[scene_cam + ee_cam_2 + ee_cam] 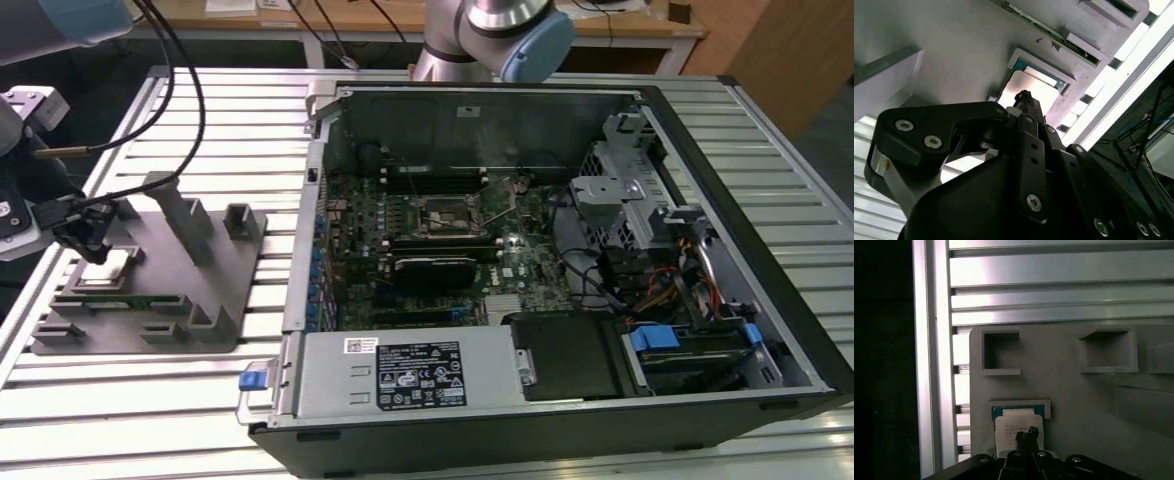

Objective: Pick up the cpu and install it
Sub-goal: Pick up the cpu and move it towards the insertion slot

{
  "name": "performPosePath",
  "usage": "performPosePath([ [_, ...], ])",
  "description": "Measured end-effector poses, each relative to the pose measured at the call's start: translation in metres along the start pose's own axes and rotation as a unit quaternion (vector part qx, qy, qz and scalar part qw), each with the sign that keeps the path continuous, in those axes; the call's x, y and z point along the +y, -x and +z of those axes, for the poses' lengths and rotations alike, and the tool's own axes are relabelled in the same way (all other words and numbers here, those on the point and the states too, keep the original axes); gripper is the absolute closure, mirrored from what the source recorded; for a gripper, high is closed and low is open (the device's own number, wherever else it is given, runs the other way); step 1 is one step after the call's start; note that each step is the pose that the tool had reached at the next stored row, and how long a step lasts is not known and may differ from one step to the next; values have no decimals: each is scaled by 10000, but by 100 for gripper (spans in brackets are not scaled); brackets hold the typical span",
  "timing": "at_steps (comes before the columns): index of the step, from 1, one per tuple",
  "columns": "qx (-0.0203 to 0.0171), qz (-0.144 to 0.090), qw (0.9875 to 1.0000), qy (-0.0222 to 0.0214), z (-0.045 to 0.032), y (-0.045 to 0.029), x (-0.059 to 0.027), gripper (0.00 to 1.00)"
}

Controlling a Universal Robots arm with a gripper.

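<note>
The cpu [115, 263] is a small silver square with a pale rim. It lies flat in a shallow nest on the grey fixture block [200, 290] at the exterior view's left. My gripper [88, 248] hangs directly over it, its narrow black fingers drawn together to one tip. In both wrist views that tip [1024, 96] [1029, 432] sits just above the cpu's shiny top [1040, 86] [1015, 420]; I cannot tell whether it touches. The cpu still rests inside its nest. The black socket frame [446, 215] lies on the motherboard inside the open computer case.
The open case [747, 250] takes up the middle and the exterior view's right, with drive cages, cables and a power supply [407, 375]. A green memory stick [118, 298] lies in the fixture, whose upright posts [180, 215] stand close beside my gripper. Slatted aluminium table [227, 120] underneath.
</note>
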State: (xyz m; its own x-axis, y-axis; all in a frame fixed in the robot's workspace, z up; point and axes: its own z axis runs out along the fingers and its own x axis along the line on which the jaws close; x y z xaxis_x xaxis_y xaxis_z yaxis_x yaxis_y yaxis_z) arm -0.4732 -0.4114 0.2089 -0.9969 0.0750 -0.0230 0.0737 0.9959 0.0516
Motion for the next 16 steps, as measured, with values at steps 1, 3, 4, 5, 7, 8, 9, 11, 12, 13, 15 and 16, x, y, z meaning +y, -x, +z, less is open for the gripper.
performPosePath([
  [1,0,0,10000,0,7,-7,-1,89],
  [3,-1,-1,10000,0,20,-17,-3,89],
  [4,-1,-2,10000,1,29,-20,-4,89],
  [5,-1,-4,10000,1,41,-24,-4,89],
  [7,0,-11,10000,1,62,-28,-6,89],
  [8,0,-16,10000,2,74,-29,-7,89],
  [9,0,-21,10000,2,84,-31,-7,89],
  [11,1,-36,10000,4,104,-33,-8,89],
  [12,1,-45,10000,4,111,-34,-9,89],
  [13,2,-54,10000,4,115,-34,-9,89],
  [15,3,-67,10000,5,117,-34,-9,89],
  [16,2,-69,10000,5,118,-34,-9,89],
])
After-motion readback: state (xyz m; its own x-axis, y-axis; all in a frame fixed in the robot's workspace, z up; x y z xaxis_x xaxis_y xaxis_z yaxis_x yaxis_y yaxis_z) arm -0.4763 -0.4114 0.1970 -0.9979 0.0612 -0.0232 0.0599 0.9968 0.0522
